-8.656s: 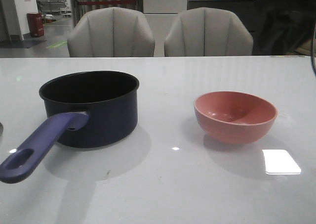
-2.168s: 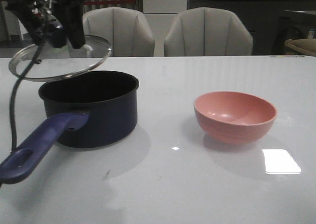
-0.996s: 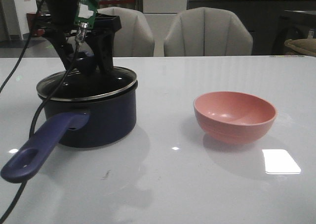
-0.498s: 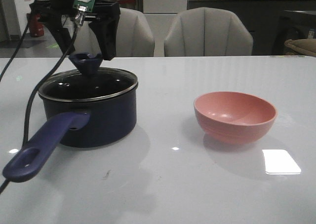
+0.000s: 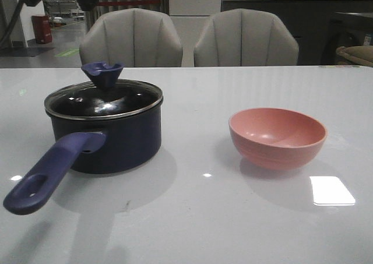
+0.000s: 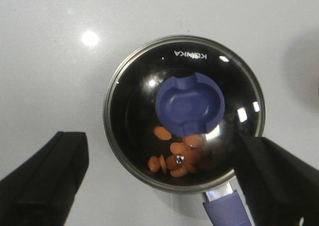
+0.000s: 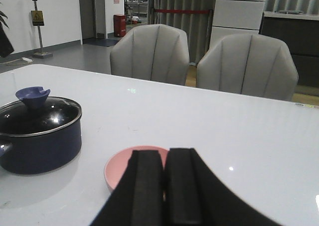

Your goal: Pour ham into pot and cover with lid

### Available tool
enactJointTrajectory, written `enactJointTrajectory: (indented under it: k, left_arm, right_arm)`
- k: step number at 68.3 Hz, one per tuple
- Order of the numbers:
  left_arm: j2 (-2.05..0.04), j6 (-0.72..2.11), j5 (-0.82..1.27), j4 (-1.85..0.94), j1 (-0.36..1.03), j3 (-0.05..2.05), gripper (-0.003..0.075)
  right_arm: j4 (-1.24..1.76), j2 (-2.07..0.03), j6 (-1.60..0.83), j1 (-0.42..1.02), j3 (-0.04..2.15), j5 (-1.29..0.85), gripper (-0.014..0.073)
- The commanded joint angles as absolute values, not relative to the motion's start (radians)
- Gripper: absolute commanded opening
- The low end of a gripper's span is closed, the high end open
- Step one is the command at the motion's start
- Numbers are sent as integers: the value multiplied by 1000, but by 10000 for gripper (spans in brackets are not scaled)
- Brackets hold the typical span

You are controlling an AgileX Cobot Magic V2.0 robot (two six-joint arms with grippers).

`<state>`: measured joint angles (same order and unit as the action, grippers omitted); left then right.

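Clear glass with a thin steel rim, the lid (image 5: pixel 104 99) sits seated on the dark navy pot (image 5: pixel 105 137), its flared blue knob (image 5: pixel 102 74) upright at the centre. The pot stands on the white bench (image 5: pixel 198 217) toward the left edge, its long purple-blue handle (image 5: pixel 49 171) running out to the near-left corner, with the hole at its end showing. In the left wrist view, looking straight down, the ham (image 6: pixel 174 158) lies as a small cluster of orange-red pieces on the black pot floor, seen through the glass beside the knob; the printed word "KONKA" reads upside-down on the lid near its rim. The left gripper (image 6: pixel 164 181) hangs above the lid with its fingers (image 6: pixel 47 176) spread wide, one to either side of the pot and touching nothing. The pink bowl (image 5: pixel 277 137) stands toward the right side of the bench, well apart from the pot. In the right wrist view the right gripper (image 7: pixel 164 186) has its two black fingers pressed together with nothing between them, above the bench on the near side of the bowl. Two grey chairs (image 5: pixel 131 38) stand beyond the far edge.
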<state>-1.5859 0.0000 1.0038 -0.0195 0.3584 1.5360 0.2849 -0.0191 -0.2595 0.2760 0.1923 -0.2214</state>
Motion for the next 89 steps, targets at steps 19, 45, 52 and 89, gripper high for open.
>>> enactJointTrajectory:
  k: [19,45,52,89]
  left_arm:
    - [-1134,0,670,-66,354,1091,625]
    - [-668,0,400,-109,354,668,625]
    - [-536,0,319,-114,354,554,625]
    - [-321,0,105,-125,354,325,132]
  right_arm:
    - [284,-29,-268,275,215,-154,147]
    - [284,-29,-268,275,215,-154,147]
    - [284,-29,-268,275,215,-154,147]
    - [284,-29,-268,275,215,-154,147]
